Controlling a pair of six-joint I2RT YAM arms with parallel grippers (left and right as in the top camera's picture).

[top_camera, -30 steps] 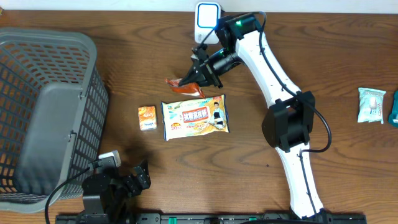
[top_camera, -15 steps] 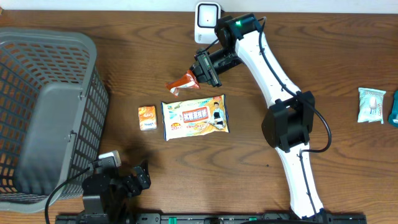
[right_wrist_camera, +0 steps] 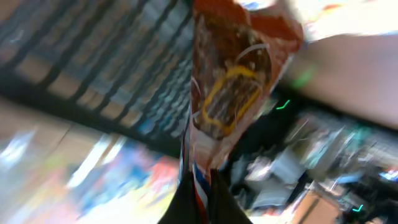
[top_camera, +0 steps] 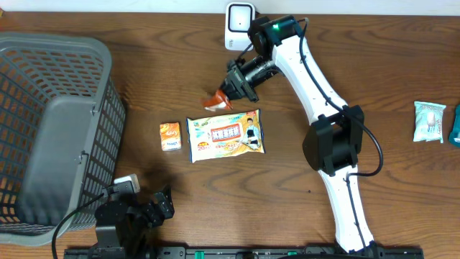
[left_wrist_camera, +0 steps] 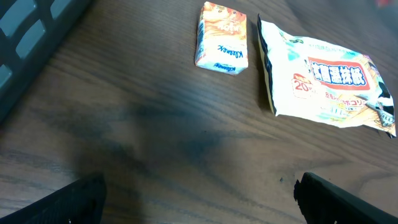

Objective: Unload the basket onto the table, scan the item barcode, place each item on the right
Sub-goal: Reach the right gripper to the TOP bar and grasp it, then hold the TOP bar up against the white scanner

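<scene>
Wrist roll had turned the orange snack packet (top_camera: pixel 216 101), pinched in the right gripper (top_camera: pixel 233 88), near the scanner (top_camera: pixel 239 18); barcode likely still unread. Left gripper (left_wrist_camera: pixel 199 202) sat spread, far from it.

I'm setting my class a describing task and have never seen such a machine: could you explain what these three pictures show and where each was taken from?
A robot's left arm and right arm work at a wooden table. One picture looks down from above; the other two come from a small camera on each arm's wrist. On the table lie a grey basket, a small orange tissue pack and a large printed packet; a white scanner stands at the far edge. The right tool is shut on an orange snack packet, held near the scanner. The left tool is open and empty, low beside the basket.
</scene>
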